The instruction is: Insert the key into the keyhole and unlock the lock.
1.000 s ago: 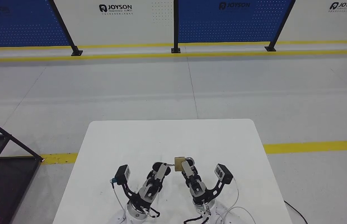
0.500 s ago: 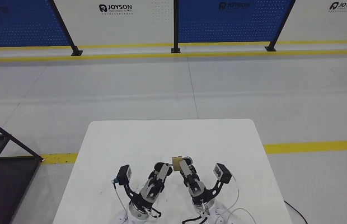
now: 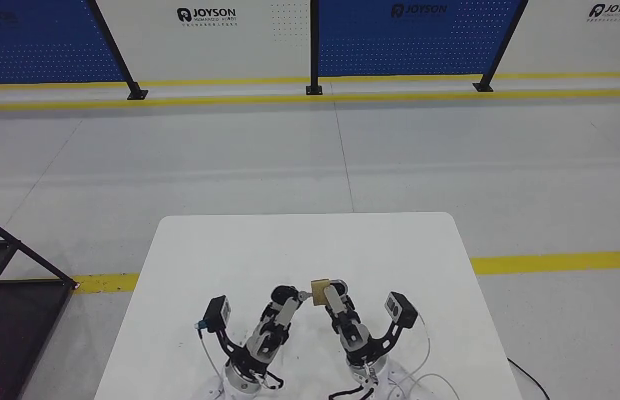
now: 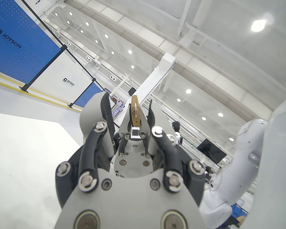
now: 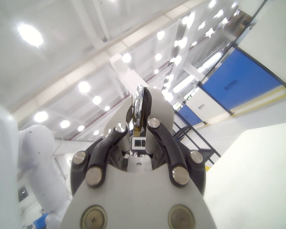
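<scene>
A brass padlock [image 3: 319,290] is held up over the near part of the white table [image 3: 290,245]. My right gripper [image 3: 333,291] is shut on it. In the right wrist view the silver shackle [image 5: 138,101] and a strip of the brass body [image 5: 136,129] sit between that gripper's [image 5: 140,98] fingers. My left gripper [image 3: 286,296] is just left of the lock, tip pointing at it. In the left wrist view the lock's narrow keyhole face, with the silver key [image 4: 135,111] sticking out of it, shows between the left gripper's open fingers. How deep the key sits is too small to tell.
A black metal frame [image 3: 15,270] stands on the floor left of the table. Blue and white barrier panels [image 3: 410,35] line the far side of the room. The table surface extends beyond both grippers.
The left gripper edged toward the lock, then drew back slightly to the left. The lock shifted a little left and returned. The right grip is unchanged; the left gripper has opened partway.
</scene>
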Controlling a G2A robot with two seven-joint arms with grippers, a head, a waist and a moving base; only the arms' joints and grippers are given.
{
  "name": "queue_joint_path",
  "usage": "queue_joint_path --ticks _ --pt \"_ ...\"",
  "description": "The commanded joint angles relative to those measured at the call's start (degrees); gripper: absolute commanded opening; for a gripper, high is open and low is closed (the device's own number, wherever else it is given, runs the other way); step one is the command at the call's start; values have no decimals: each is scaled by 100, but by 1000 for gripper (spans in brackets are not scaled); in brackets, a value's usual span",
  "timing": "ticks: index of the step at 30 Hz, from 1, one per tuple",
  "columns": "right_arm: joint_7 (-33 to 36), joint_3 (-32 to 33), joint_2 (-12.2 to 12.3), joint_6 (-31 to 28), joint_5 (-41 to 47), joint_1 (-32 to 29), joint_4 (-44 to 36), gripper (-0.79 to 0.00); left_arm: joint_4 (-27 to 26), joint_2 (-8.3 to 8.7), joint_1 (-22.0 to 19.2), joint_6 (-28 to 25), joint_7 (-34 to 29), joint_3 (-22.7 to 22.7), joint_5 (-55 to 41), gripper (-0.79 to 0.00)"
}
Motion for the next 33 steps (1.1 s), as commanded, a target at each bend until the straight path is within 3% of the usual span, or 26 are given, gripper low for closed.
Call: queue_joint_path --ticks 1,12,18,19,33 --pt "46 18 -3 -17 19 -7 1 -785 12 5 0 -46 -65 -13 -7 -566" --pt "425 76 -29 36 181 -16 -1 -785 13 2 -22 -57 -249 -53 -92 -600" --pt "610 90 -45 91 228 -20 -8 -785 37 -5 -39 -36 -326 -54 -125 -711" --pt "637 91 -49 112 228 -20 -14 -785 42 -7 -45 -28 -338 -58 -135 -785" --pt "818 170 -78 172 171 -68 -76 -785 63 -28 -55 184 -281 -128 231 -785"
